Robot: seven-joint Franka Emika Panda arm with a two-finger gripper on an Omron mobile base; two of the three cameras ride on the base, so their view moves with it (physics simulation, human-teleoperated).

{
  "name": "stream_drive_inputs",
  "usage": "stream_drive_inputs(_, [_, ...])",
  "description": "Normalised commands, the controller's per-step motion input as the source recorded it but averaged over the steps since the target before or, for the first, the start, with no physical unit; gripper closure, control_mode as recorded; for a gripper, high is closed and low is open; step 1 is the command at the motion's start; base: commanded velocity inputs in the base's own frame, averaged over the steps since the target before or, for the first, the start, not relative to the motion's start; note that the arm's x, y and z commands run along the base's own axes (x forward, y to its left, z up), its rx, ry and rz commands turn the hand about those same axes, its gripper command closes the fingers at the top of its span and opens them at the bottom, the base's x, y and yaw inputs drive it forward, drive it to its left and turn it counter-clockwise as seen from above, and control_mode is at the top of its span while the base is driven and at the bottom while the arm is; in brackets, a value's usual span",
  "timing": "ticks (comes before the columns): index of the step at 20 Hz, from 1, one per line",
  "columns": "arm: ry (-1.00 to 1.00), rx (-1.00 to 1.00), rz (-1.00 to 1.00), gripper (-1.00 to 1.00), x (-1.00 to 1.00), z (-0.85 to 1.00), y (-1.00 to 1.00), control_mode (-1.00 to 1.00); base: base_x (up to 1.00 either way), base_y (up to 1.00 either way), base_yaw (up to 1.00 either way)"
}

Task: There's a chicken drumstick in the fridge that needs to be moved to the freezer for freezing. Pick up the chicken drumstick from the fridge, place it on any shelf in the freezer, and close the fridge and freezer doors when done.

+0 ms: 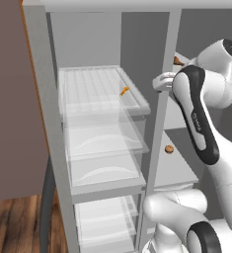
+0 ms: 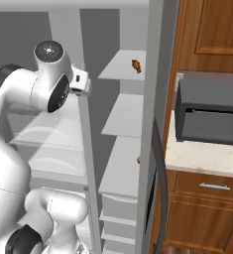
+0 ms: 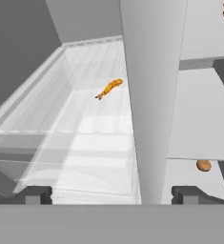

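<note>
Two fingers (image 3: pixel 37 194) spread apart, empty, well short of the drumstick (image 3: pixel 109 88) on the shelf (image 3: pixel 46 138).

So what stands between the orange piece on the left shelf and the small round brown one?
The grey vertical divider between the two compartments, clearest in the hand view.
</note>
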Motion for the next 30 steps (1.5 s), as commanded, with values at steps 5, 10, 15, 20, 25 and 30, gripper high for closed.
stream_drive_inputs(5, [0.00,-0.11,0.00,-1.00,-0.44,-0.28,0.00,-1.00,0.00,0.00,0.00])
stream_drive_inputs(10, [0.00,-0.08,0.00,-1.00,-0.23,-0.33,0.00,-1.00,0.00,0.00,0.00])
stream_drive_inputs(15, [0.00,-0.04,0.00,-1.00,-0.10,-0.29,0.03,-1.00,0.00,0.00,0.00])
stream_drive_inputs(20, [0.00,-0.01,0.00,-1.00,-0.08,-0.05,0.00,1.00,-0.58,0.00,0.00])
stream_drive_inputs(25, [0.00,0.00,0.00,-1.00,0.00,0.00,0.00,1.00,-0.85,0.07,0.00])
stream_drive_inputs(30, [0.00,0.00,0.00,-1.00,0.00,0.00,0.00,1.00,-0.58,0.18,0.00])
